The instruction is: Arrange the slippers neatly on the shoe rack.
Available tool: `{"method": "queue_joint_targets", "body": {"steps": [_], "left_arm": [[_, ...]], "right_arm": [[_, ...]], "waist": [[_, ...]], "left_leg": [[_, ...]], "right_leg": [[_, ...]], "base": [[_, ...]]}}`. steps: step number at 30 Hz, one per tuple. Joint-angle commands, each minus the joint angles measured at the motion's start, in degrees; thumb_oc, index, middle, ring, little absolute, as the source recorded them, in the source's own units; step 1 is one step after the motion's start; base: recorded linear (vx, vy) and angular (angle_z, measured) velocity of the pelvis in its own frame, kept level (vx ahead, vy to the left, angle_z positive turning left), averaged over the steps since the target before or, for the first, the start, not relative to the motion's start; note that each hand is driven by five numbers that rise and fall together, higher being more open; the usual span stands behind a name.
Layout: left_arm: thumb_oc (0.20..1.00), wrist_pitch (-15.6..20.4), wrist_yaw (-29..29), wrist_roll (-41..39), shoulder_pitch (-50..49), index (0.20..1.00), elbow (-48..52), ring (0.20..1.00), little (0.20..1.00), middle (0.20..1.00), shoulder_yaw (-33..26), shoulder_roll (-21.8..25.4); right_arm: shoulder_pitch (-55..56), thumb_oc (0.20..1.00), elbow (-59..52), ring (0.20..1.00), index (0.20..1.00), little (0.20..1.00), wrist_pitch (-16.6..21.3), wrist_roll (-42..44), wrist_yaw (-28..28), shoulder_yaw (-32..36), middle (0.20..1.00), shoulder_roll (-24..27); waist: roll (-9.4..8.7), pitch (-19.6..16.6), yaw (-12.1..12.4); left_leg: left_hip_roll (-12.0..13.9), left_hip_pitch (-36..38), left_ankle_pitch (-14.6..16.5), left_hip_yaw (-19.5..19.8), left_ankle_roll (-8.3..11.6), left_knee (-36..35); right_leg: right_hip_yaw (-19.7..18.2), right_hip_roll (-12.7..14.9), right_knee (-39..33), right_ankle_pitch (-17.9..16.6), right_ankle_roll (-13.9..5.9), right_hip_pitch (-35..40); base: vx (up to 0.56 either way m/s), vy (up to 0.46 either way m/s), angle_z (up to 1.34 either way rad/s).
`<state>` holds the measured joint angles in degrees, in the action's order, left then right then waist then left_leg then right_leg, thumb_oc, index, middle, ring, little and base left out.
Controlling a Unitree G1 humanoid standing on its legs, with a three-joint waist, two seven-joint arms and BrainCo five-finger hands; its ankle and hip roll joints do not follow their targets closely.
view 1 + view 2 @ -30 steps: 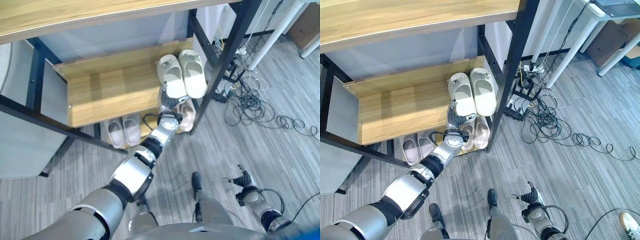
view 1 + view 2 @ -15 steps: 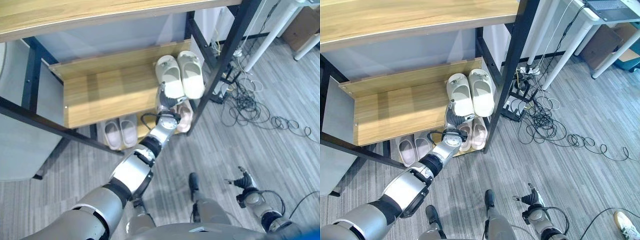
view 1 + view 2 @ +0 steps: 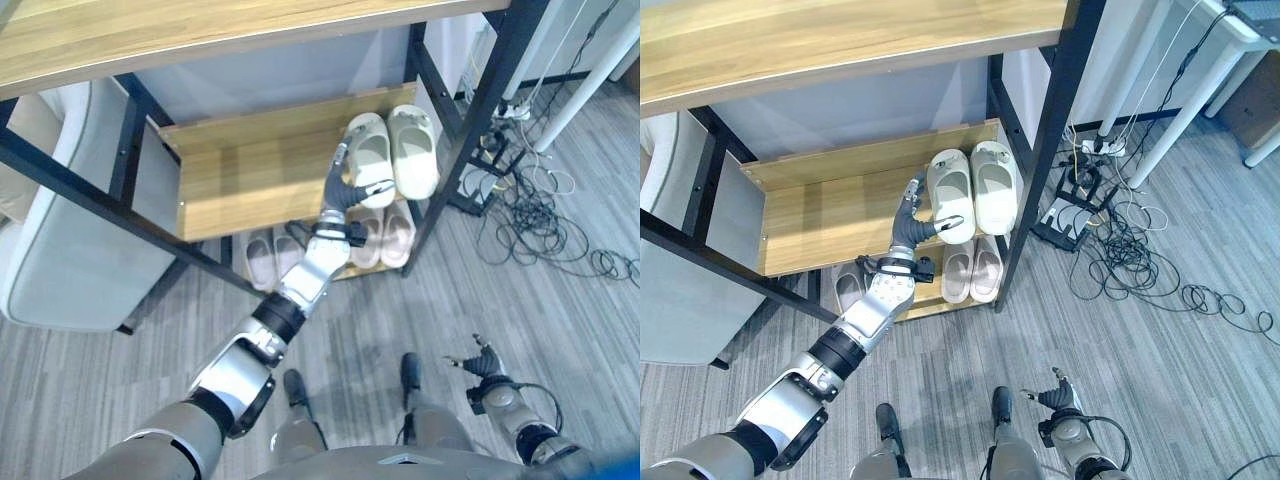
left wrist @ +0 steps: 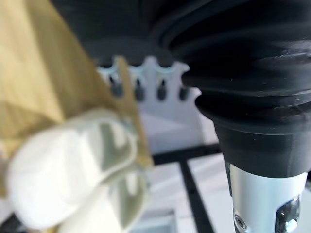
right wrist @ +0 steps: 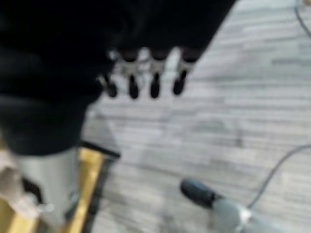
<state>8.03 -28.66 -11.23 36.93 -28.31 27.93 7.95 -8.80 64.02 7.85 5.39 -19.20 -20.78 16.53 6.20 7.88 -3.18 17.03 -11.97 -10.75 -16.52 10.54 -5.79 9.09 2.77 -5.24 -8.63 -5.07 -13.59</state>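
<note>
- Right eye view, nearest first: the right hand (image 3: 1058, 388) hangs low over the floor, far from the rack, fingers relaxed and empty.
- Left hand (image 3: 912, 222) reaches to the middle shelf (image 3: 830, 205), fingers spread and released, thumb tip at the heel of the cream slippers (image 3: 973, 190).
- Those slippers lie just right of the fingers, long axes running front to back; the left hand is the nearer.
- Lower shelf: pink slippers (image 3: 973, 268) and grey slippers (image 3: 846, 290).
</note>
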Motion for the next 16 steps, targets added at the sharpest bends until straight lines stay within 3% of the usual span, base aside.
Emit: {"method": "queue_joint_targets", "body": {"steps": [1,3,4,6,9,11,12,14,16], "left_arm": [[1.000,2.48,1.60,4.38,3.91,1.000,1.37,1.000,1.000,1.000,-2.29,1.44],[1.000,2.90,3.17,6.16,-2.25,1.000,6.73,1.000,1.000,1.000,-3.56,5.50],[1.000,5.16,5.14,3.94,-7.55,1.000,13.79,1.000,1.000,1.000,-5.29,9.29],[1.000,10.51,11.60,2.41,-25.28,1.000,32.72,1.000,1.000,1.000,-12.05,21.08],[1.000,12.90,23.06,-10.35,-41.99,1.000,43.87,1.000,1.000,1.000,-18.44,29.74],[1.000,12.48,28.92,-16.44,-48.31,1.000,45.84,1.000,1.000,1.000,-19.78,33.49],[1.000,10.44,33.46,-21.45,-53.42,1.000,42.61,1.000,1.000,1.000,-18.60,35.07],[1.000,9.25,36.51,-21.76,-57.69,1.000,37.24,1.000,1.000,1.000,-16.09,37.24],[1.000,8.26,38.34,-15.93,-57.39,1.000,25.16,1.000,1.000,1.000,-9.56,37.07]], "right_arm": [[-2.52,1.000,-2.48,1.000,1.000,1.000,0.26,0.92,-0.36,1.77,1.000,0.93],[-2.74,1.000,-2.42,1.000,1.000,1.000,0.36,1.27,-0.44,3.16,1.000,0.47],[-3.40,1.000,-2.12,1.000,1.000,1.000,0.31,1.81,-0.69,4.01,1.000,-0.22],[-3.25,1.000,-1.36,1.000,1.000,1.000,0.99,1.58,-0.90,6.07,1.000,-1.14],[-1.79,1.000,-0.12,1.000,1.000,1.000,0.63,-0.05,0.53,6.42,1.000,-0.46],[0.48,1.000,1.02,1.000,1.000,1.000,0.33,-1.57,1.81,6.44,1.000,-0.11],[2.10,1.000,3.42,1.000,1.000,1.000,-0.08,-2.12,3.16,7.33,1.000,0.86],[3.78,1.000,4.83,1.000,1.000,1.000,0.18,-2.82,4.21,7.53,1.000,1.12],[3.92,1.000,6.69,1.000,1.000,1.000,0.47,-2.72,4.87,7.73,1.000,1.59]], "waist": [[0.82,5.60,1.12],[0.99,5.66,2.08],[1.09,5.81,2.98],[1.71,5.99,5.53],[2.00,5.16,7.26],[2.10,4.69,7.82],[2.11,4.19,8.21],[2.00,4.23,8.38],[1.98,3.77,8.28]], "left_leg": [[0.92,-1.47,-1.22,4.89,0.61,3.09],[0.73,-1.47,-1.17,5.53,0.47,3.59],[0.57,-1.56,-1.02,5.86,0.45,4.01],[0.73,-1.62,-0.20,6.03,0.35,5.02],[0.86,-1.88,-0.42,6.68,0.01,5.54],[1.02,-1.77,-0.19,7.27,-0.22,5.49],[1.03,-1.33,0.01,7.70,-0.33,5.38],[0.96,-0.66,0.57,8.04,-0.41,5.56],[0.94,-0.06,0.67,8.23,-0.52,5.30]], "right_leg": [[1.73,2.02,8.90,10.57,-1.59,-5.27],[1.83,2.12,9.01,10.69,-1.63,-4.76],[2.00,2.26,9.10,10.81,-1.67,-4.34],[2.26,2.31,9.00,11.33,-1.71,-3.30],[2.71,2.10,8.67,11.15,-1.62,-2.33],[2.86,2.07,8.60,11.43,-1.63,-1.51],[3.23,1.80,8.67,11.77,-1.55,-0.58],[3.17,1.80,8.83,12.23,-1.61,0.45],[3.27,1.83,8.87,12.40,-1.75,1.09]], "base": [[0.00,0.000,0.00],[0.00,0.000,0.00],[0.00,0.000,0.00],[-0.02,0.009,0.11],[0.01,-0.007,0.50],[0.03,-0.022,0.27],[0.04,-0.032,0.03],[0.04,-0.019,-0.06],[0.04,0.007,-0.02]]}}
